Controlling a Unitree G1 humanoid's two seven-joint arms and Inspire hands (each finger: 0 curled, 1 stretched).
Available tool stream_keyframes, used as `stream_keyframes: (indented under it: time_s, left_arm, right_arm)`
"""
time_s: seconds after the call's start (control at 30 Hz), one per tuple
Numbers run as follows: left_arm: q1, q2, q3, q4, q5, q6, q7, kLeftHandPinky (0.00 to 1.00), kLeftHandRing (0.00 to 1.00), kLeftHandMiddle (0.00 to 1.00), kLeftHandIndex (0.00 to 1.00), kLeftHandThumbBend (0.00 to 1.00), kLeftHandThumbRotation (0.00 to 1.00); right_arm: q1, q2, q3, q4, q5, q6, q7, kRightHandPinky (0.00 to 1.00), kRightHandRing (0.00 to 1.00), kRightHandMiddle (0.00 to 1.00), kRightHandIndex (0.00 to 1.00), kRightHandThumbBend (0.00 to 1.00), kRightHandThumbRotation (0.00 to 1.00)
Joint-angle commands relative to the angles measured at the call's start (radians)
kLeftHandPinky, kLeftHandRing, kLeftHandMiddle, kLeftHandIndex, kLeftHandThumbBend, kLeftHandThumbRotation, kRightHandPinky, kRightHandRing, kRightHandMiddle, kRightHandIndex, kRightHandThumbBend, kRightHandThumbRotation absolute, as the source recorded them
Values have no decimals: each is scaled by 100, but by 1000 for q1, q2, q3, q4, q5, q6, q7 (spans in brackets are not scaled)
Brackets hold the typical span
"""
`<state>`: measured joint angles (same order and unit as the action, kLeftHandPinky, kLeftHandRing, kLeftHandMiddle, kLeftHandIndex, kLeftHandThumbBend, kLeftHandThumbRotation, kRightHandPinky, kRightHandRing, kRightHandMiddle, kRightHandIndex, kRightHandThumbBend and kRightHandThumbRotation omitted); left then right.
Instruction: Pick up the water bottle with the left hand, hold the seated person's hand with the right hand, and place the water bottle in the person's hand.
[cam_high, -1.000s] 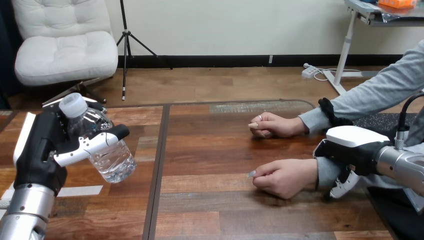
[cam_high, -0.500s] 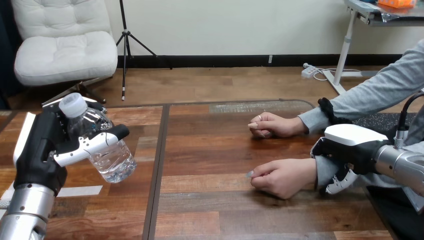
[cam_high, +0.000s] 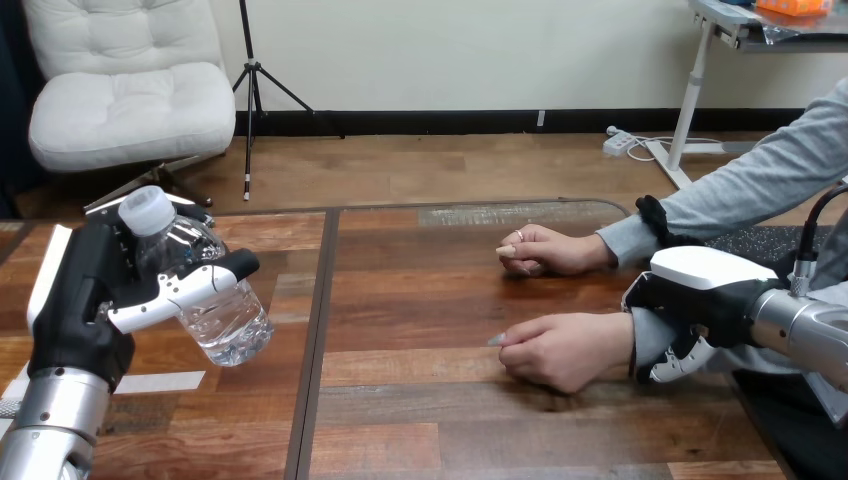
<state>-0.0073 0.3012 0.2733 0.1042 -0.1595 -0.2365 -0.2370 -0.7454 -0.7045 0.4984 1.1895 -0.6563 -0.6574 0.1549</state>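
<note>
At the left of the head view, your robot's left hand (cam_high: 90, 290) is clenched around the water bottle (cam_high: 222, 318), its thumb across the front of the clear body. The bottle is held above the wooden table (cam_high: 430, 300), tilted so that its white cap (cam_high: 147, 210) leans toward the upper left and its base toward the lower right. At the right, your robot's right hand (cam_high: 700, 295) sits on the grey sleeve at the wrist of the person's nearer hand (cam_high: 562, 350), with its fingers (cam_high: 678, 362) curled down over the near side of that wrist, grasping it. That nearer hand is loosely closed, knuckles up, one finger pointing left toward the bottle, well apart from it. The person's farther hand (cam_high: 545, 250) rests on the table just beyond, also loosely closed.
</note>
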Motion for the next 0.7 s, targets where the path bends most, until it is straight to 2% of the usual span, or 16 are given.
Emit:
stream_keyframes:
  time_s: [0.0,0.67]
  left_arm:
    - [-54,19,15,-57,-18,-25,0,30,35,39,40,74,0]
    - [-57,19,16,-56,-21,-21,-3,30,35,39,40,74,0]
  right_arm:
    - [-29,9,-39,-12,34,3,-14,36,40,46,49,54,0]
    - [-26,7,-45,-9,61,-13,-20,34,38,44,49,55,0]
